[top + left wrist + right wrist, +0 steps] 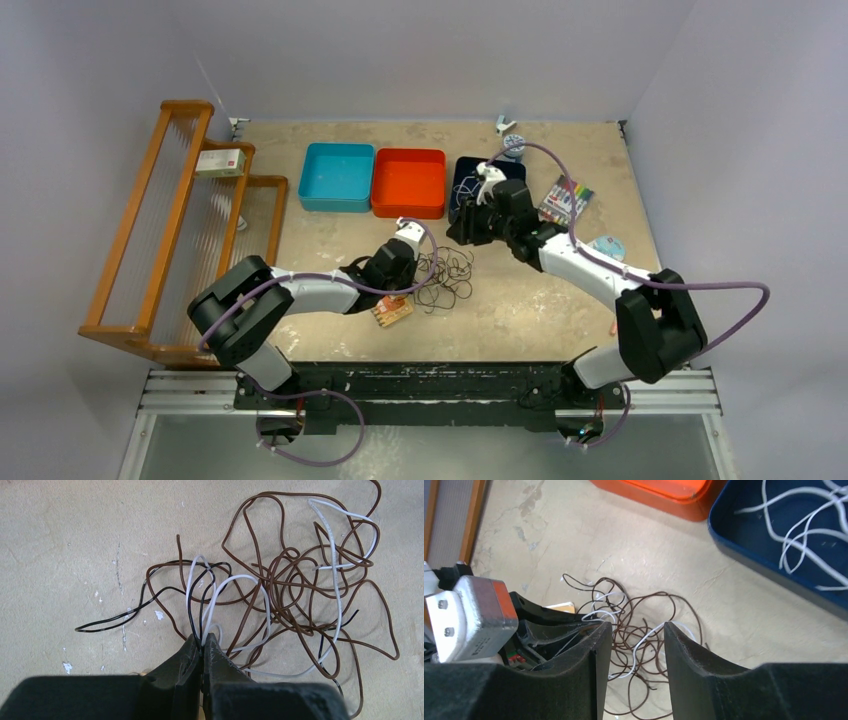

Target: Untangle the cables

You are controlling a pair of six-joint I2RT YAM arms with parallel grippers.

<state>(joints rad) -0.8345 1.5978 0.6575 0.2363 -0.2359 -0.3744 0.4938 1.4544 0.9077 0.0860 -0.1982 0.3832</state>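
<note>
A tangle of thin brown, white and black cables (447,275) (300,590) (644,615) lies on the table in front of the trays. My left gripper (408,275) (202,639) is at the tangle's left edge. It is shut on a white loop and a black strand that rise from between its fingertips. My right gripper (468,232) (638,630) hangs above the tangle's far right side, open, with nothing between its fingers. More white cables (809,535) lie in the dark blue tray (463,168) (744,545).
A teal tray (337,176) and an orange tray (409,182) stand at the back beside the dark blue one. A wooden rack (170,230) fills the left side. A marker pack (565,200) and a tape roll (607,247) lie at the right, a small card (392,312) near the left gripper.
</note>
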